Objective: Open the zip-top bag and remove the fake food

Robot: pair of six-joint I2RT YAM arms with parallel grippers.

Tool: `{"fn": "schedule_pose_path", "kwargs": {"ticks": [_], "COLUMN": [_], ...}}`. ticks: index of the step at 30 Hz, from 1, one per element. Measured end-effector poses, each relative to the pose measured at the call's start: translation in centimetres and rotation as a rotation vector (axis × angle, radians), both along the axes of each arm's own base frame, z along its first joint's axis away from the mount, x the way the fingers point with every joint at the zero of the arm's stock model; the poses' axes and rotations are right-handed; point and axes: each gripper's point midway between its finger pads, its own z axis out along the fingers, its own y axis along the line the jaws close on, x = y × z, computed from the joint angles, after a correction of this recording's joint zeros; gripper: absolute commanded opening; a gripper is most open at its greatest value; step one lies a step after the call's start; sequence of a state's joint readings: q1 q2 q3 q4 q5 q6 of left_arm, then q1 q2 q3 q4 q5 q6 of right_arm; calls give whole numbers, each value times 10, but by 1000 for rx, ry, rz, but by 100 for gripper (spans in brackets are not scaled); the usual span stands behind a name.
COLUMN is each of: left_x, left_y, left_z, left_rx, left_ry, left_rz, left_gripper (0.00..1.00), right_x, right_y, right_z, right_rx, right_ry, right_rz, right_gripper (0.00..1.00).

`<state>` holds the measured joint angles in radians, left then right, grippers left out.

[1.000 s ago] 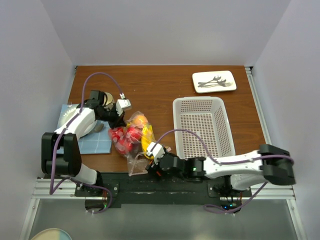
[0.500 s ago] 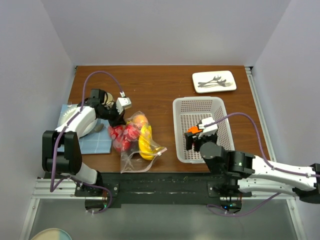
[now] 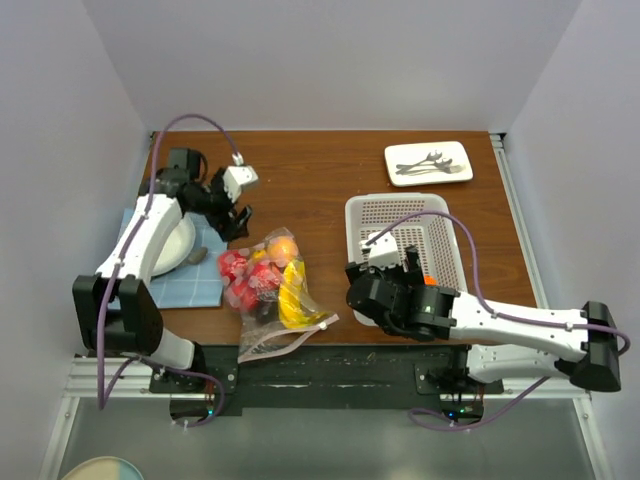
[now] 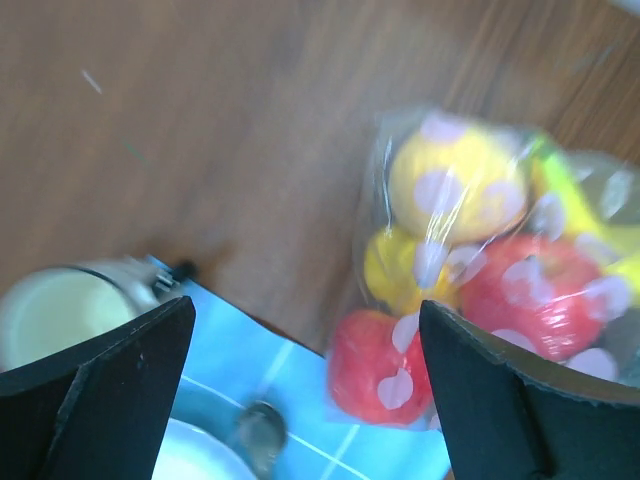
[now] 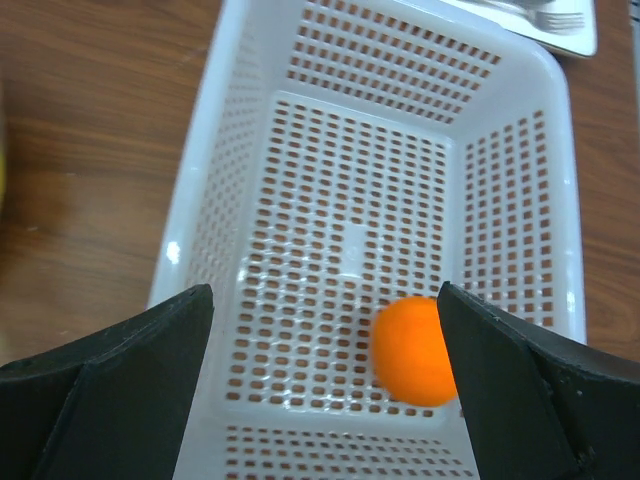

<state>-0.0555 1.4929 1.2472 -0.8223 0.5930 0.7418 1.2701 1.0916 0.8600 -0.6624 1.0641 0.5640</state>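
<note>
The zip-top bag [image 3: 268, 300] lies crumpled on the wooden table, its clear mouth trailing toward the near edge. Inside it is fake food: red pieces [image 3: 245, 275], a yellow banana [image 3: 292, 298] and a yellow-orange fruit [image 3: 282, 245]. My left gripper [image 3: 232, 213] hovers open just behind and left of the bag, holding nothing. In the left wrist view the bag [image 4: 480, 240] shows a red fruit [image 4: 385, 365] and a yellow one [image 4: 455, 180]. My right gripper [image 5: 325, 380] stands open over the white basket [image 5: 200, 200]. An orange ball [image 5: 415, 350] lies loose on the basket floor.
A blue cloth [image 3: 185, 285] with a white dish [image 3: 175, 245] and a spoon [image 4: 255, 430] lies left of the bag, and a pale mug [image 4: 55, 310] stands behind it. A white tray with cutlery [image 3: 428, 163] sits at the back right. White walls close in three sides.
My left gripper opened, let go of the bag and drew back and left. My right gripper carried the orange ball from the bag to the basket and opened, dropping it there.
</note>
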Motion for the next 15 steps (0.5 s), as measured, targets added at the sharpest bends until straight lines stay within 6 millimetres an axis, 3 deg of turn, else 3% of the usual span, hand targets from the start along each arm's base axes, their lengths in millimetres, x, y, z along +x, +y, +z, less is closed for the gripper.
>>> {"fn": "schedule_pose_path", "kwargs": {"ticks": [1,4,5,7,8,9,10,12,15], "left_x": [5,1,-11,-41,-61,-84,-101,-143,-176], "left_y": [-3,-19,-29,-55,-69,-84,-93,-103,-102], "left_z": [23,86,104,119,119,113,103,65,20], "left_rx": [-17,-82,-105,-140,-157,-173,-178,-165,-117], "left_ry": [-48,-179,-213,-238,-233,-209,-184,-71,54], "left_rz": [-8,-68,-111,-217,-284,-354,-405,-496,-548], "left_gripper": [100,100,100,100,100,100,100,100,100], "right_x": [-4,-21,-31,-51,-61,-69,-79,-92,-103], "right_y": [5,29,42,71,84,95,109,127,136], "right_z": [4,13,15,13,9,5,0,-12,-32], "right_rx": [21,67,75,91,92,96,120,168,204], "right_ry": [0,1,8,39,62,81,111,151,185], "right_rz": [26,144,207,334,398,447,509,592,656], "right_gripper": [91,71,49,21,3,0,0,0,0]}}
